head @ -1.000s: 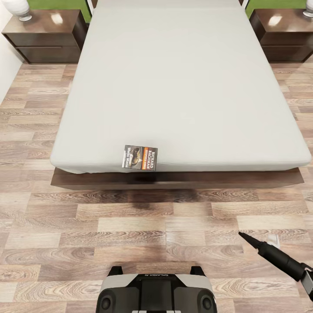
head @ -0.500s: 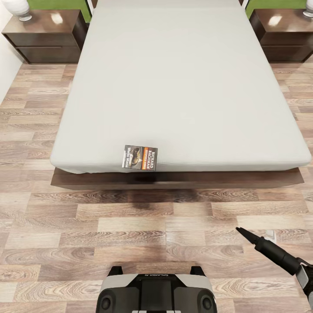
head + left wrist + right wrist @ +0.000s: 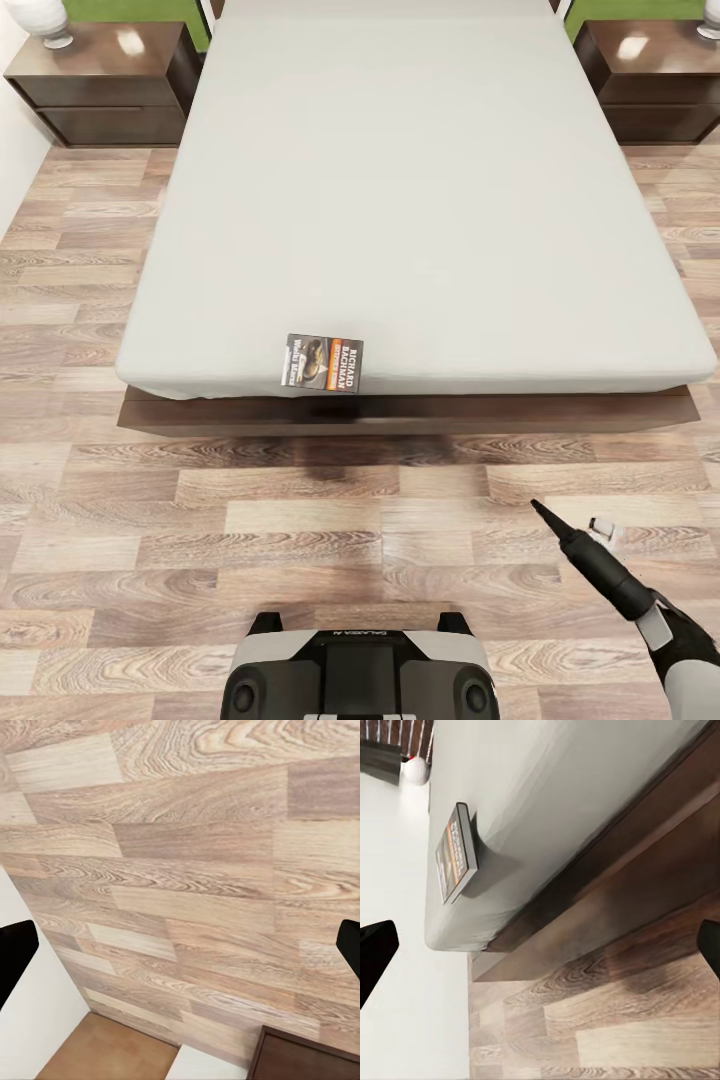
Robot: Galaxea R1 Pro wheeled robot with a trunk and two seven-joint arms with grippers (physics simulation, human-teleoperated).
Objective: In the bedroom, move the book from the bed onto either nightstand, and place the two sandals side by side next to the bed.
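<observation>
Black right gripper (image 3: 536, 506), jaws spread, has crept forward toward the dark-covered, orange-banded paperback book (image 3: 323, 363); book hasn't budged.

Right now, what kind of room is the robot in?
Most likely a bedroom: a large bed with a grey mattress on a dark wooden frame, a dark nightstand on each side of its head, and a wood-plank floor.

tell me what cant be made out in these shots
- book small print: too small in head view, edge-on in right wrist view.
- Both nightstands' white ornaments: cut by head view's top edge.
- right gripper: seen side-on in head view, finger gap unreadable.
- Bed headboard end: cut off by the top edge.
</observation>
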